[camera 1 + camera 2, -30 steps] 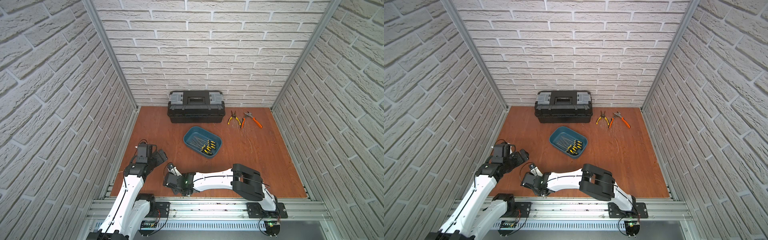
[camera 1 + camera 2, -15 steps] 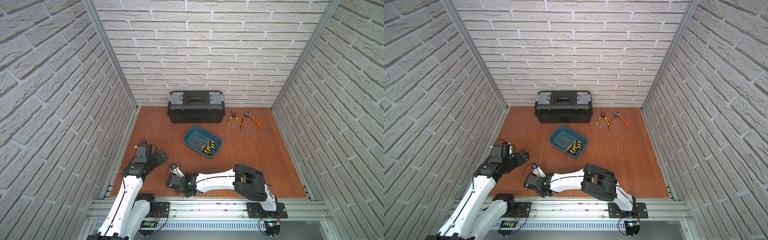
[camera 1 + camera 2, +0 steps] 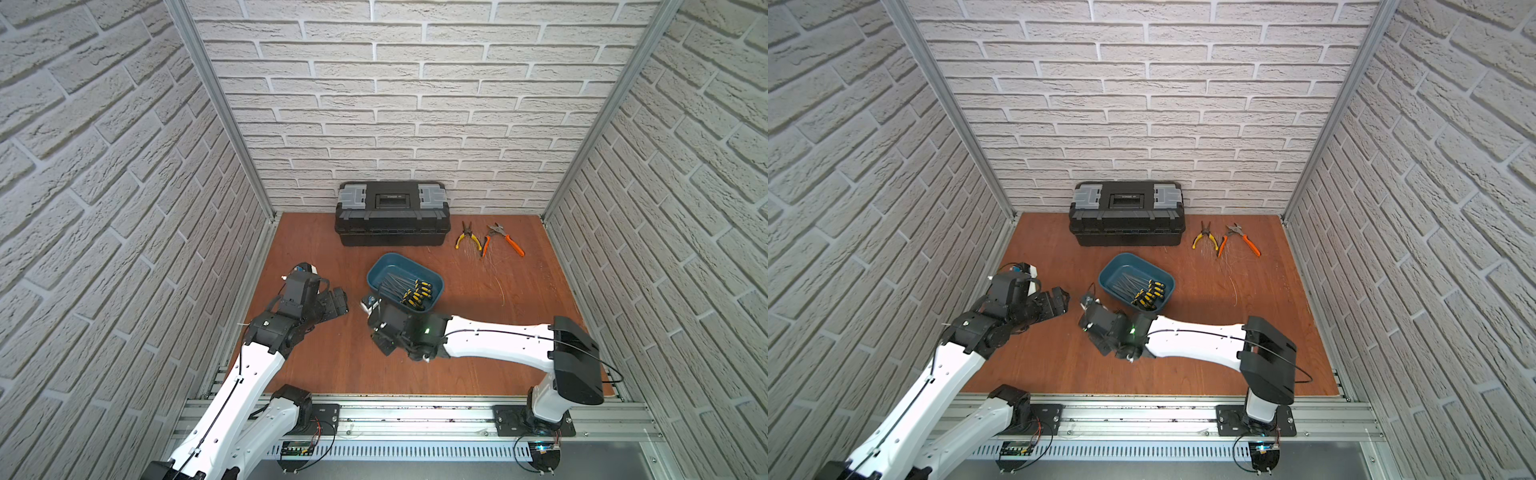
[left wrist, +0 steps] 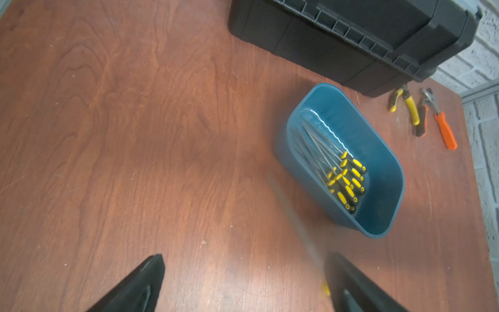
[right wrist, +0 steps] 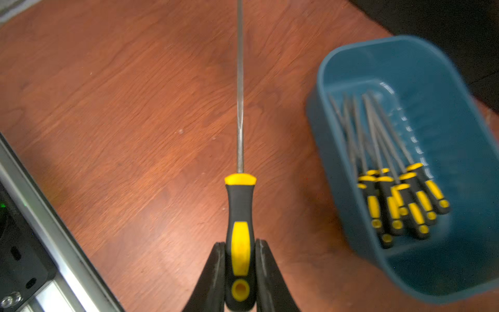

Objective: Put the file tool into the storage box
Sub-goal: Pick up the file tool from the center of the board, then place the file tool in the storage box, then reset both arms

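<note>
The right end effector (image 5: 240,243) pinches the file tool (image 5: 239,205) by its handle (storage box (image 3: 388,266) sits mid-frame); left end effector (image 4: 244,259) spread.

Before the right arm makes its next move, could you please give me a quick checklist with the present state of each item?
1. Grip: right gripper fingers shut on the file tool handle: ok.
2. File tool above the storage box: not ok; the box lies beside the shaft.
3. File tool lifted off the table: ok.
4. Room in the box: ok; the files inside lie along one side, with bare floor next to them.
5. Left gripper outside the box: ok; open and beside it.
</note>
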Controlling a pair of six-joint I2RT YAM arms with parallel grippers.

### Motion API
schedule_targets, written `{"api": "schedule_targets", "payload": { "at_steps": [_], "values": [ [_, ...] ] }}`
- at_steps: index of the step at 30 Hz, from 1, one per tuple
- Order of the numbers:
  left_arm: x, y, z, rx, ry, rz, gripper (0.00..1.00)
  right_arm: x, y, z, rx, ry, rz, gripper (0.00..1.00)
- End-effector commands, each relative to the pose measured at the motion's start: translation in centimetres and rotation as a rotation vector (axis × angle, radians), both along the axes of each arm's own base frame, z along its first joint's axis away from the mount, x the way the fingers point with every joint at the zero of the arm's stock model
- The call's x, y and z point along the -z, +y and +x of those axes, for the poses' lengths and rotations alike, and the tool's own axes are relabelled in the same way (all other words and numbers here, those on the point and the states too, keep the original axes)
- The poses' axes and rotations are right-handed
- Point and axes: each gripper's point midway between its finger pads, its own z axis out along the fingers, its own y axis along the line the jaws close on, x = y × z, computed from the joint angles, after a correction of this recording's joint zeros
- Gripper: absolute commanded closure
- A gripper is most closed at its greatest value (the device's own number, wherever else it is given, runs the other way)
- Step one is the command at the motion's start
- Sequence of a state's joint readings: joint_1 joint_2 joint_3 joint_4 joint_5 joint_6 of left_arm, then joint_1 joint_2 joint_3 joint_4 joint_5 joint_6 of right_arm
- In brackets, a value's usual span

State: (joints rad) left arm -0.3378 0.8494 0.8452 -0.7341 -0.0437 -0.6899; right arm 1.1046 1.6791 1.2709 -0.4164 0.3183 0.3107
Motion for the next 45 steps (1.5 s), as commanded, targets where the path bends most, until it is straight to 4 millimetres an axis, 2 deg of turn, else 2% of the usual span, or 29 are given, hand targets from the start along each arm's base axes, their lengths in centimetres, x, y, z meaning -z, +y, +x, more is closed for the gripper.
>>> {"api": "schedule_targets", "payload": {
  "at_steps": [1, 6, 13, 14, 15, 18, 21, 23, 24, 25, 28, 33, 39, 42, 45],
  "values": [
    [-0.4, -0.6, 1.0, 0.023, -0.034, 0.025, 0.02, 0.5, -3.3, 1.5, -0.091, 0.023, -0.075, 0.87],
    [0.0, -0.9, 1.5, 0.025, -0.024, 0.064, 0.02, 1.7, -6.7, 5.6, -0.073, 0.057, -0.083, 0.87],
    [-0.6, -0.6, 2.7, -0.004, -0.064, 0.087, 0.02, 5.4, -7.6, 10.1, -0.081, 0.131, -0.069, 0.85],
    [-0.6, -0.6, 2.9, -0.007, -0.069, 0.093, 0.02, 5.9, -7.5, 10.4, -0.084, 0.142, -0.07, 0.79],
    [-0.6, -0.5, 3.0, -0.007, -0.076, 0.102, 0.02, 6.3, -7.4, 10.5, -0.084, 0.152, -0.069, 0.69],
    [-0.8, 0.2, 3.6, -0.014, -0.115, 0.157, 0.02, 6.6, -7.6, 11.2, -0.055, 0.146, -0.063, 0.49],
    [-1.3, 1.6, 4.3, -0.033, -0.177, 0.251, 0.02, 5.6, -8.2, 11.8, -0.007, 0.107, -0.031, 0.35],
    [-1.7, 2.3, 4.8, -0.035, -0.224, 0.303, 0.02, 4.7, -9.0, 12.0, 0.029, 0.08, -0.011, 0.06],
    [-1.8, 2.5, 5.2, -0.03, -0.248, 0.323, 0.02, 4.2, -9.6, 12.1, 0.055, 0.064, -0.005, 0.01],
    [-1.9, 3.2, 5.4, -0.045, -0.263, 0.357, 0.02, 3.8, -10.2, 12.2, 0.084, 0.043, -0.008, 0.01],
    [-1.6, 6.0, 6.1, -0.139, -0.282, 0.439, 0.02, 1.6, -13.1, 12.7, 0.207, -0.051, -0.023, 0.01],
    [0.4, 10.0, 8.5, -0.221, -0.335, 0.554, 0.02, -1.8, -20.8, 12.8, 0.472, -0.233, -0.071, 0.01],
    [4.5, 13.2, 10.0, -0.252, -0.321, 0.626, 0.02, -1.6, -30.4, 11.6, 0.702, -0.315, -0.091, 0.01],
    [5.8, 13.2, 10.8, -0.248, -0.377, 0.643, 0.02, -1.1, -34.8, 10.8, 0.809, -0.402, -0.103, 0.01],
    [7.1, 13.2, 11.6, -0.234, -0.406, 0.675, 0.02, 0.3, -37.9, 10.6, 0.878, -0.441, -0.09, 0.01]
  ]
}}
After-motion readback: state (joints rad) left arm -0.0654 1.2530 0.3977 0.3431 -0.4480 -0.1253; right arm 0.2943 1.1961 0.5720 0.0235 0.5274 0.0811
